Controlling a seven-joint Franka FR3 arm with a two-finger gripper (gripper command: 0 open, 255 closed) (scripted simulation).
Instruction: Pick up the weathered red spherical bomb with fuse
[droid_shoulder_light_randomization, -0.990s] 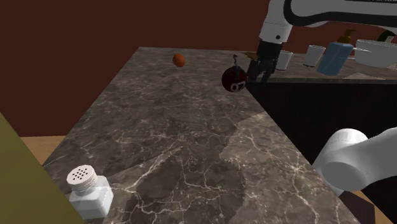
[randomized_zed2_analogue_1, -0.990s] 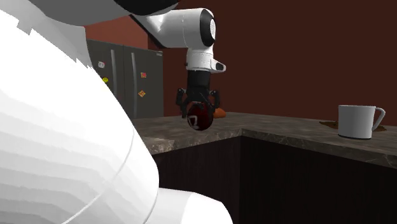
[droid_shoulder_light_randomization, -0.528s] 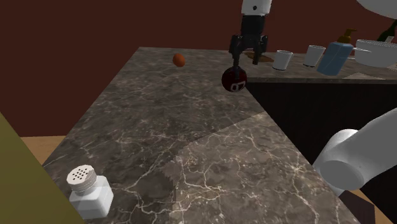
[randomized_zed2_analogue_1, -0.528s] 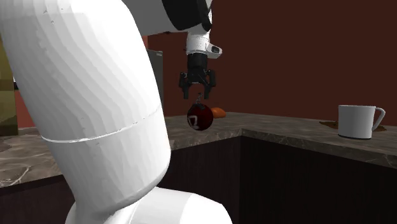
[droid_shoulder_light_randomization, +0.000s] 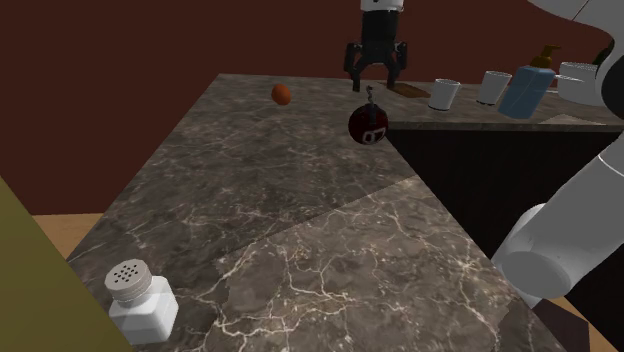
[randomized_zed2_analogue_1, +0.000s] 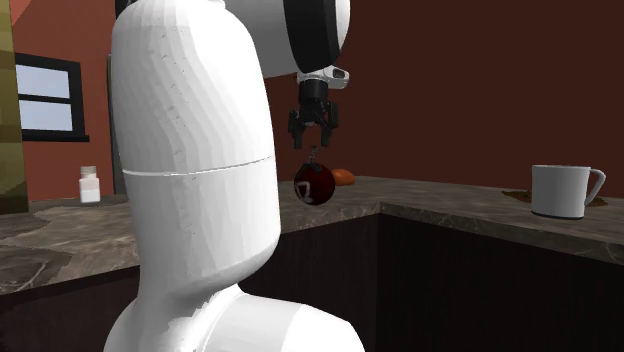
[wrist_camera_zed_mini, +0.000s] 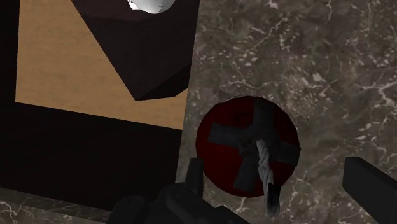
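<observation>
The dark red round bomb (droid_shoulder_light_randomization: 369, 124) with black bands and a rope fuse sits on the marble counter (droid_shoulder_light_randomization: 280, 200), close to the inner corner edge. My black gripper (droid_shoulder_light_randomization: 374, 78) hangs open just above it, fingers pointing down and clear of the fuse. In the second exterior view the gripper (randomized_zed2_analogue_1: 313, 135) hovers over the bomb (randomized_zed2_analogue_1: 314, 186) with a small gap between them. Looking down from the wrist, the bomb (wrist_camera_zed_mini: 248, 146) lies between and below my spread fingers (wrist_camera_zed_mini: 193, 179), its fuse pointing up at the camera. Nothing is held.
An orange-brown egg-shaped object (droid_shoulder_light_randomization: 282, 94) lies further back on the counter. A white shaker (droid_shoulder_light_randomization: 140, 300) stands at the near corner. White mugs (droid_shoulder_light_randomization: 444, 94) and a blue soap bottle (droid_shoulder_light_randomization: 527, 88) stand on the side counter. The counter drops off right beside the bomb.
The gripper rose and shifted to the shoulder view's left, from beside the bomb to directly above it. The bomb stayed put.
</observation>
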